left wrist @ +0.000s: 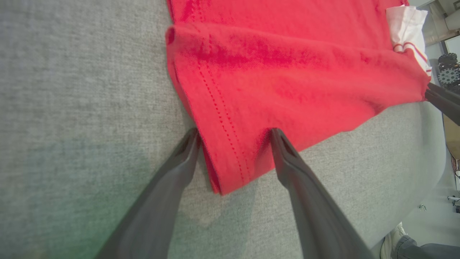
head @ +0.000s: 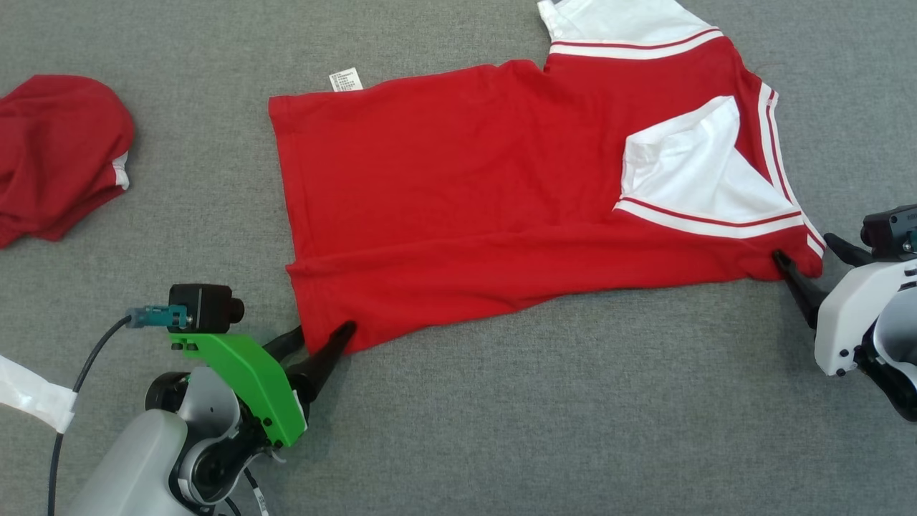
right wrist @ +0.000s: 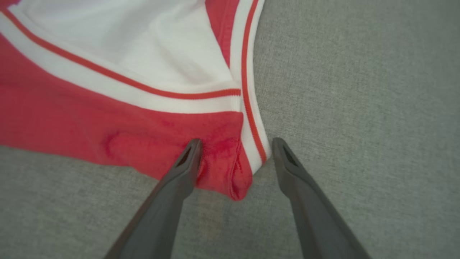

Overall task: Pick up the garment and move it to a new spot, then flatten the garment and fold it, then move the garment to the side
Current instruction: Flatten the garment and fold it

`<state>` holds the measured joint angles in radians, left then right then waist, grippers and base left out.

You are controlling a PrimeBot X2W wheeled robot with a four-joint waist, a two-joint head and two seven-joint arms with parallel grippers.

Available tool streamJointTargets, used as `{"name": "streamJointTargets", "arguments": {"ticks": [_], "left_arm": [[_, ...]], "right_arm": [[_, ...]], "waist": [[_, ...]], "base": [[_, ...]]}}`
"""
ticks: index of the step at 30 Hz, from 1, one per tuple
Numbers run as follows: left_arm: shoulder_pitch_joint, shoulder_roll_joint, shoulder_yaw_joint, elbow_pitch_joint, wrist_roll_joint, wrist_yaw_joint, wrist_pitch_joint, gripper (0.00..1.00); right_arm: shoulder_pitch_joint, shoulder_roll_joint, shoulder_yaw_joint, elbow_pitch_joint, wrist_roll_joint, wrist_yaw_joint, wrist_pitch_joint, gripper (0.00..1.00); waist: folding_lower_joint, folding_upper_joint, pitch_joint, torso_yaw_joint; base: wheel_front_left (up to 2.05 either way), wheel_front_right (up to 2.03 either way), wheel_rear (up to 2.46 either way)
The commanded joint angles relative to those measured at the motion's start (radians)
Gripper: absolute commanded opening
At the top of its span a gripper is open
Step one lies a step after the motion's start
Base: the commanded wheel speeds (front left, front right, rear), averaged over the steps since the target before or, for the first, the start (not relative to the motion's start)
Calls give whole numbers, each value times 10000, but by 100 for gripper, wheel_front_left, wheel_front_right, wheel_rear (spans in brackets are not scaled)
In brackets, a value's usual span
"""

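**Spread wide at both near corners**

Head view: a red short-sleeved shirt (head: pixel 458 201) with white, red-striped sleeves lies flat across the grey fabric-covered counter (head: pixel 573 401). The left hand (head: pixel 322 331), spread wide, straddles its near-left hem corner. The right hand (head: pixel 804 247), also wide, sits at the near-right corner.

Left wrist view: the shirt's (left wrist: pixel 287 72) stitched hem corner lies between the spread fingers (left wrist: pixel 172 172).

Right wrist view: the red corner and striped trim lie between the open fingers.
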<state>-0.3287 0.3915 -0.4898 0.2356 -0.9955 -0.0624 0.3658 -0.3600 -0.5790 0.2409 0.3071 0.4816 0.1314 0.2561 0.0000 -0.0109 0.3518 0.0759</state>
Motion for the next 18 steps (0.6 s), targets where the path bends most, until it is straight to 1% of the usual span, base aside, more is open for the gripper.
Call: {"name": "streamJointTargets", "arguments": {"ticks": [1, 2, 3, 5, 6, 7, 9, 10, 11, 14, 16, 18], "left_arm": [[232, 78, -181, 372, -154, -41, 312, 100], [256, 91, -218, 396, -244, -67, 431, 100], [268, 87, -242, 415, -336, -112, 517, 95], [271, 42, -243, 439, -525, -191, 665, 36], [266, 6, -289, 434, -596, -248, 753, 10], [255, -35, -309, 431, -716, -304, 807, 0], [178, -97, -312, 398, -923, -393, 903, 0], [129, -132, -298, 386, -1034, -421, 928, 0], [85, -158, -317, 384, -1124, -470, 1005, 0], [9, -138, -283, 324, -1458, -561, 1171, 0], [23, 27, -264, 211, -1741, -589, 1411, 0], [72, 320, -215, 21, -1916, -622, 1672, 0]], "right_arm": [[-59, 14, 42, 160, 94, -14, 160, 100], [-30, 9, 82, 213, 153, -14, 262, 100], [-4, 15, 150, 245, 257, -14, 363, 100], [49, 62, 251, 299, 540, -8, 569, 100], [67, 83, 287, 344, 661, -8, 670, 100], [89, 86, 363, 380, 812, -6, 799, 100], [77, 73, 488, 408, 1077, -3, 978, 99], [17, 53, 525, 413, 1149, -3, 964, 38], [-62, 31, 552, 434, 1226, -5, 940, 0], [-233, 14, 597, 463, 1591, -12, 1031, 0], [-357, -96, 656, 409, 1860, -17, 1184, 0], [-506, -166, 628, 215, 2286, -17, 1207, 0]], "waist": [[0, 109, -16, -4], [0, 109, -15, -6], [0, 109, -9, -10], [0, 109, 13, -15], [0, 109, 21, -14], [0, 109, 31, -13], [0, 109, 46, -26], [0, 109, 53, -37], [0, 109, 55, -49], [0, 109, 24, -104], [0, 109, -4, -149], [0, 109, -19, -213]], "base": [[0, 0, 0], [0, 0, 0], [0, 0, 0], [0, 0, 0], [0, 0, 0], [0, 0, 0], [0, 0, 0], [0, 0, 0], [0, 0, 0], [0, 0, 0], [0, 0, 0], [0, 0, 0]]}}
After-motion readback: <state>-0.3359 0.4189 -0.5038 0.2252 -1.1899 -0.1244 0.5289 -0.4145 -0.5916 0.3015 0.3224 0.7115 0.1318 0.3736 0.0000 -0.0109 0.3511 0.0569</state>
